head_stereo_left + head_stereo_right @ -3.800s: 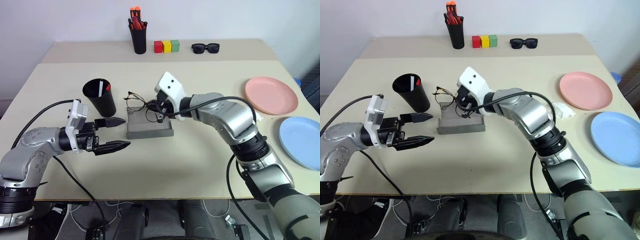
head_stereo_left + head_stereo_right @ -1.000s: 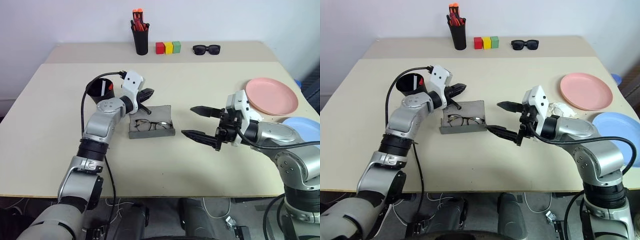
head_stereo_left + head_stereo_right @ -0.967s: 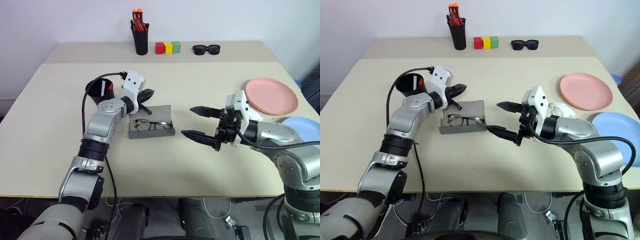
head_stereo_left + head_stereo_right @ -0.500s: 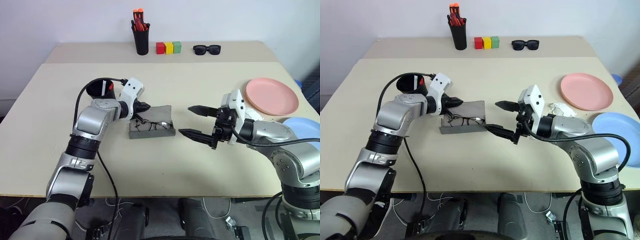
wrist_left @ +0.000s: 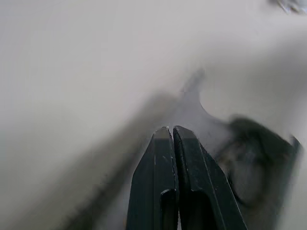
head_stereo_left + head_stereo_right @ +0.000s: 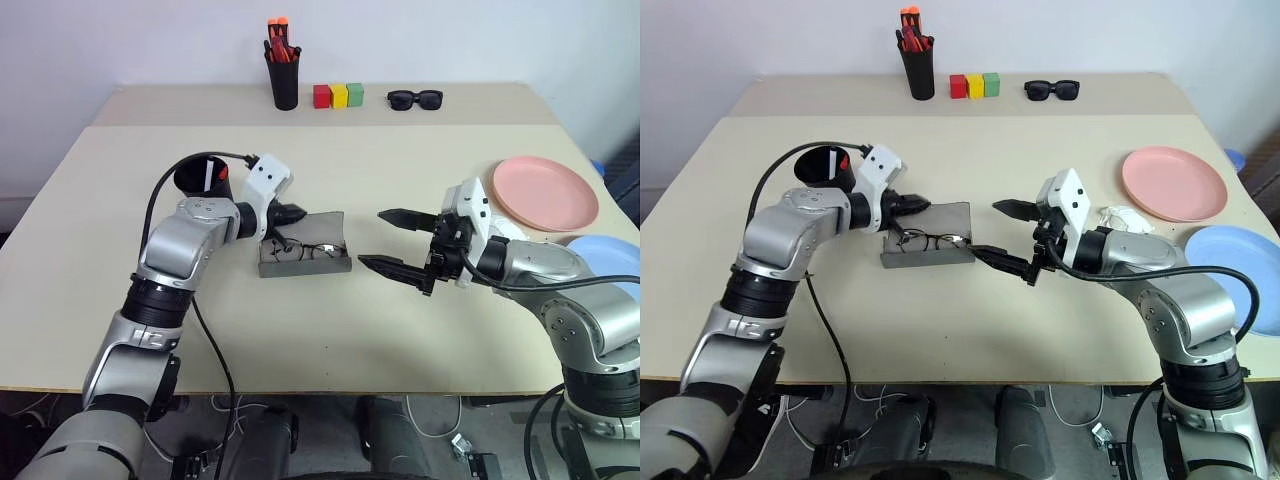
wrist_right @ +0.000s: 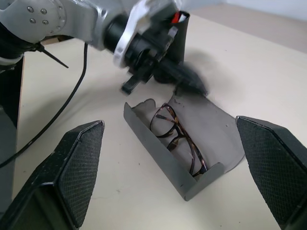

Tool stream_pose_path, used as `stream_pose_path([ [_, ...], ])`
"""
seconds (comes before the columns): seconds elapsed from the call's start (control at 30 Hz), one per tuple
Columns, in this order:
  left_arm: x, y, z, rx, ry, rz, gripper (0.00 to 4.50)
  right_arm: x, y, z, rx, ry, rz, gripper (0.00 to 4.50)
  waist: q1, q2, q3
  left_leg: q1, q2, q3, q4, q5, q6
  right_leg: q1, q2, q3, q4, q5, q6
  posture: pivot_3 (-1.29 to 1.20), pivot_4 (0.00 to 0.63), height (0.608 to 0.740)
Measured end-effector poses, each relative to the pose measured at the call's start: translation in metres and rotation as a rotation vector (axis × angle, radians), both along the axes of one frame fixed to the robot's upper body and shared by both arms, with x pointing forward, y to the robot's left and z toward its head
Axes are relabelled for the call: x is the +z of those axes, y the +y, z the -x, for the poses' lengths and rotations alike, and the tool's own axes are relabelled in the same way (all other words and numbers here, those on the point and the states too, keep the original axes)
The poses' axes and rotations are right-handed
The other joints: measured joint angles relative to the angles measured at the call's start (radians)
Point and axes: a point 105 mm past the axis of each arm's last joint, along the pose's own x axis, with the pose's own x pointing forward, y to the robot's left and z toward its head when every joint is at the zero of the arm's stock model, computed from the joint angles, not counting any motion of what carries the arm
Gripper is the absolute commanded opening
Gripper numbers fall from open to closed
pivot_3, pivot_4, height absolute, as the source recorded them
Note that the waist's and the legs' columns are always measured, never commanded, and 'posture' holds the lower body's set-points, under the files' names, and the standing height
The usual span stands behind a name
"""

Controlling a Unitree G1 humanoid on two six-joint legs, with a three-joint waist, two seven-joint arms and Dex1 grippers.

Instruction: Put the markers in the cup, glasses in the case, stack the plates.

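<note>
Left claw (image 6: pixel 296 212) dropped to case (image 6: pixel 303 256) lid, pinched empty | right claw (image 6: pixel 392 244) wide

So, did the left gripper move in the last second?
Yes. The left gripper drew back a little from above the far flap of the case towards the cup; its shut jaws now sit at the case's far-left corner.

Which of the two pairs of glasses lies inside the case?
The wire-framed eyeglasses, lying in the open grey case mid-table. The black sunglasses sit bare at the table's far edge.
</note>
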Motion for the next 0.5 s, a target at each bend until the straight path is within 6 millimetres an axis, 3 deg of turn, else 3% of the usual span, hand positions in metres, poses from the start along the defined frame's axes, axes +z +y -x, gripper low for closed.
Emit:
stream_pose_path([
  [0.1, 0.001, 0.006, -0.010, 0.060, -0.018, -0.009, 0.05, 0.000, 0.001, -0.001, 0.001, 0.002, 0.002, 4.50, -0.003, 0.000, 0.000, 0.000, 0.000, 0.000, 0.000, 0.000, 0.000, 0.000, 0.000, 0.000, 0.000, 0.000, 0.000, 0.00, 0.150, 0.740],
  [0.27, -0.016, 0.012, -0.018, 0.106, 0.035, -0.031, 0.05, 0.000, 0.001, -0.002, -0.007, -0.002, 0.006, 4.50, -0.003, 0.000, 0.000, 0.000, 0.000, 0.000, 0.000, 0.000, 0.000, 0.000, 0.000, 0.000, 0.000, 0.000, 0.000, 0.00, 0.150, 0.740],
  [0.5, -0.018, 0.009, -0.017, 0.042, 0.085, -0.144, 0.05, 0.001, 0.000, -0.004, -0.016, -0.010, 0.010, 4.50, -0.004, 0.000, 0.000, 0.000, 0.000, 0.000, 0.000, 0.000, 0.000, 0.000, 0.000, 0.000, 0.000, 0.000, 0.000, 0.00, 0.150, 0.740],
])
